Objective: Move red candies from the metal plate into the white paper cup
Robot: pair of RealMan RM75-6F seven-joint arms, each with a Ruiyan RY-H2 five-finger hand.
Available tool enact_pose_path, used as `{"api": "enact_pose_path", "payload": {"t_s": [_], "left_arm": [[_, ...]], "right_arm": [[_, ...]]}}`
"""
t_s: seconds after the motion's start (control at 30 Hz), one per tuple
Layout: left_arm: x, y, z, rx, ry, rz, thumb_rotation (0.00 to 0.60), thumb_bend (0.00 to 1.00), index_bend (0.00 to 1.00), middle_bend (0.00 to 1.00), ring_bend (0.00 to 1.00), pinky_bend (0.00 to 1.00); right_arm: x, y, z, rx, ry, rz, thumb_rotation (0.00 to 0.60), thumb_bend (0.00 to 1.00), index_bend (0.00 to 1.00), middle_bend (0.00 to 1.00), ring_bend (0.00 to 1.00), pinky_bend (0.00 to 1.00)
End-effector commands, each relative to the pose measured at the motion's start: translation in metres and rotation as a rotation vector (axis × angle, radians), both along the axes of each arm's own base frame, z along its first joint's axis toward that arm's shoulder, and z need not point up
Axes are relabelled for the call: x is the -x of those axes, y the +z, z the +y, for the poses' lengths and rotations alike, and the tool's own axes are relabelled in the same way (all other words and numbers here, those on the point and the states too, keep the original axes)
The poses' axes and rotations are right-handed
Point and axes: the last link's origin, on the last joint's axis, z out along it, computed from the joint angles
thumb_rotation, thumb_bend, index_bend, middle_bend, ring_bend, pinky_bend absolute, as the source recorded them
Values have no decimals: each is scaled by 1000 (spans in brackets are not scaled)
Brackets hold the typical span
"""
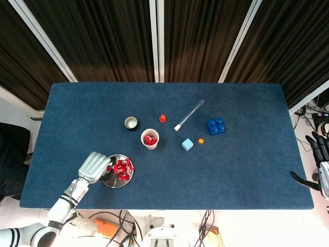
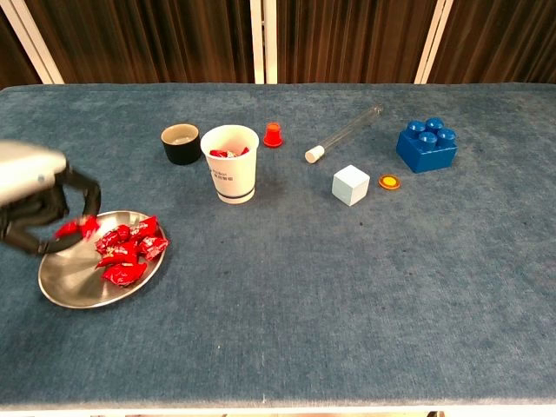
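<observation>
Candies mid-transfer: we have our left hand (image 2: 39,195) raised just above the left side of the plate (image 2: 65,287), fingers curled around one red candy (image 2: 76,228) that shows between the fingertips in the chest view. In the head view that hand (image 1: 94,166) covers the plate's left edge, but the held candy shows there too.

At least one or two red candies already lie in the cup (image 2: 231,165), their tops visible at its rim; the cup stands upright, well apart from the plate, up and to its right. A cluster of red candies (image 2: 126,248) remains on the plate's right half, several pieces, too bunched for us to count. By our judgement the job is under way but far from finished: most of the pile has yet to cross.

Our right hand (image 1: 321,162) sits off the table's far right edge, fingers spread and holding nothing.

Between plate and cup the cloth is open; a dark pot (image 2: 181,143) stands just left of the cup, which we judge the only close obstacle on the carry.
</observation>
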Motion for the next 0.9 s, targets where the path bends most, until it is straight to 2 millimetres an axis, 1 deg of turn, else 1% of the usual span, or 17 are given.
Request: {"api": "enact_pose_path", "payload": {"t_s": [0.03, 0.1, 0.2, 0.33, 0.43, 0.6, 0.8, 0.9], "left_arm": [[-33, 17, 19, -58, -63, -92, 600, 371, 564, 922, 831, 830], [-51, 17, 33, -63, -88, -123, 600, 371, 564, 922, 831, 830], [-78, 11, 51, -52, -116, -149, 600, 371, 564, 922, 831, 830], [-107, -1, 72, -32, -154, -120, 600, 371, 556, 922, 831, 830], [-125, -10, 85, -18, -152, -104, 600, 370, 552, 922, 831, 830], [-142, -23, 100, 0, -122, -65, 600, 365, 545, 922, 831, 830], [-146, -37, 110, 13, -70, -12, 600, 347, 522, 922, 830, 830], [-146, -39, 112, 13, -46, -4, 600, 321, 476, 922, 831, 830]], "right_arm": [[0, -1, 0, -2, 1, 0, 600, 277, 0, 28, 0, 0], [-1, -1, 0, -3, 2, 1, 600, 277, 0, 28, 0, 0], [-1, -1, 2, -2, 0, 1, 600, 278, 0, 28, 0, 0], [1, 1, 3, 1, -10, 4, 600, 277, 0, 28, 0, 0], [1, 2, 5, 7, -11, 5, 600, 278, 0, 28, 0, 0], [3, 3, 7, 10, -23, 6, 600, 277, 0, 28, 0, 0], [6, 2, 7, 8, -33, 4, 600, 277, 0, 28, 0, 0], [7, 3, 7, 8, -36, 3, 600, 277, 0, 28, 0, 0]]}}
